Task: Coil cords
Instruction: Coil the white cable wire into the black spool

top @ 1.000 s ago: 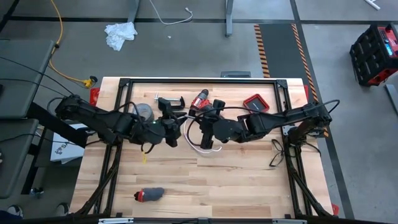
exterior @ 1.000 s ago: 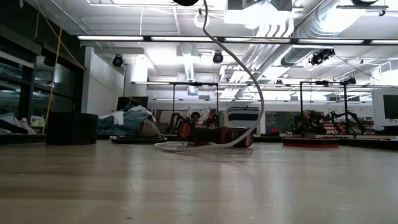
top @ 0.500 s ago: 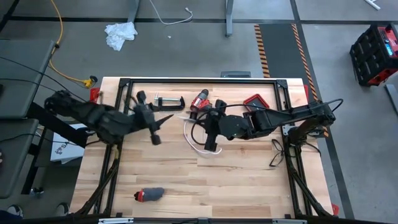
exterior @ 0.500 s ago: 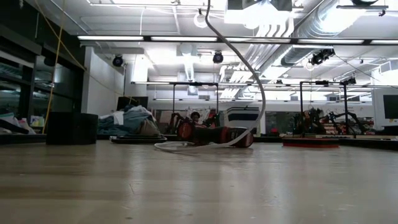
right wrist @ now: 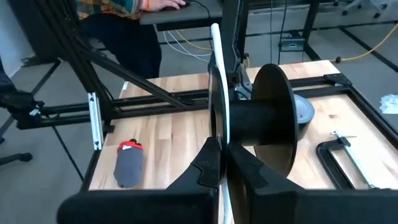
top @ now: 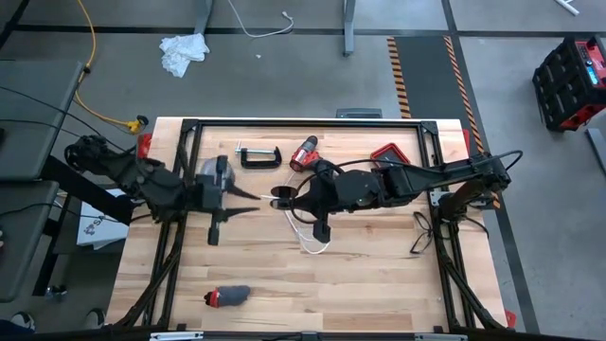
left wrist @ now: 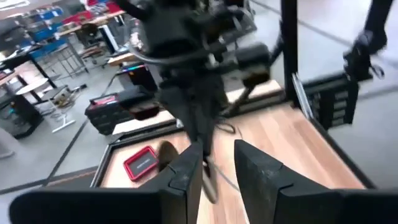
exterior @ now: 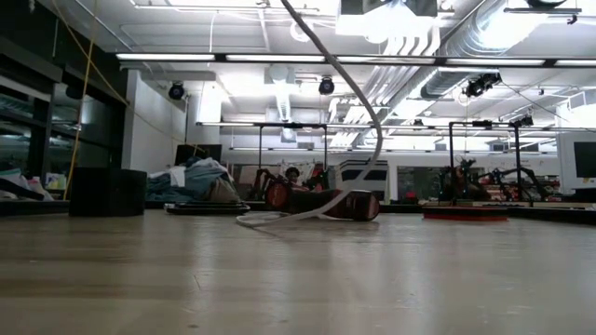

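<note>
Pale wood table [top: 379, 275], matt finish; smooth white plastic-looking cable [top: 305, 233]; metal clamp [top: 258, 154].

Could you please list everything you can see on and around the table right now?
white cable: one, white, looping on the table centre and rising into the right end effector
black spool: one, black, at the cable's end by the right end effector
tape roll: one, grey, table's left, far half
clamp: one, black and silver, far edge
drill: one, red and black, far edge, centre
red case: one, red, far right
grey bundle: one, grey with a red end, near edge
yellow cord: one, yellow, floor at left
left end effector: open, left of centre
right end effector: shut on the white cable
</note>
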`<state>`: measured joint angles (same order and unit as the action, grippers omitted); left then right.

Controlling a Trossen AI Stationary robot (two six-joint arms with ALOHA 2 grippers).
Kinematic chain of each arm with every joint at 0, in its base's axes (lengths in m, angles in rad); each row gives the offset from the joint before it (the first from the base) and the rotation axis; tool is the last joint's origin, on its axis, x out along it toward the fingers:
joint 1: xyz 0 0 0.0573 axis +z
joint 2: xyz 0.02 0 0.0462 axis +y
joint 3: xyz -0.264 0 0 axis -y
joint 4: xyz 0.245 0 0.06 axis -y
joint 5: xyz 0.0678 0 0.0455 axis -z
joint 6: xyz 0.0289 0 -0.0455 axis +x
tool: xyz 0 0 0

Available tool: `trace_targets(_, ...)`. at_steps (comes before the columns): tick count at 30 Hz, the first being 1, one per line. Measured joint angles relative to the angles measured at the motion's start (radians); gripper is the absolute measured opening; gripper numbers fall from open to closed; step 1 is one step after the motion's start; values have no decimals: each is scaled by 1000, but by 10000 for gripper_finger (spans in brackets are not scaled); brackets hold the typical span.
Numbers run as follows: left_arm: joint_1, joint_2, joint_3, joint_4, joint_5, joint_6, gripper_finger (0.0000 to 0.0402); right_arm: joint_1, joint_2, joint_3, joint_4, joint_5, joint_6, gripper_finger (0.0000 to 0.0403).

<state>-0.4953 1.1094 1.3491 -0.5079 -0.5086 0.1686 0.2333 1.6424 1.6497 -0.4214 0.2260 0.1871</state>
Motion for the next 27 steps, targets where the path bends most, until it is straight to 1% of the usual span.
trace_targets(3, -15, 13, 0, -2, -58, 18, 69, 0, 0, 0, 8, -16, 14, 0)
trace_targets(6, -19, 23, 0, -3, -121, 19, 46, 0, 0, 0, 9, -36, 23, 0)
trace_targets(8, -19, 24, 0, -10, -144, 23, 34, 0, 0, 0, 8, -37, 23, 0)
trace_targets(10, -19, 23, 0, -18, -155, 39, 30, 0, 0, 0, 9, -39, 23, 0)
trace_targets(13, -23, 24, 0, -24, -159, 44, 37, 0, 0, 0, 9, -43, 23, 0)
trace_targets(16, -23, 23, -1, -10, -160, 43, 58, 0, 0, 0, 8, -43, 23, 0)
trace_targets(19, -23, 23, -1, -29, -162, 29, 74, 0, 0, 0, 8, -43, 23, 0)
trace_targets(22, -23, 25, -1, -48, -155, 16, 76, 0, 0, 0, 8, -43, 23, 0)
trace_targets(27, -23, 46, -1, -52, -155, 7, 67, 0, 0, 0, 8, -43, 23, 0)
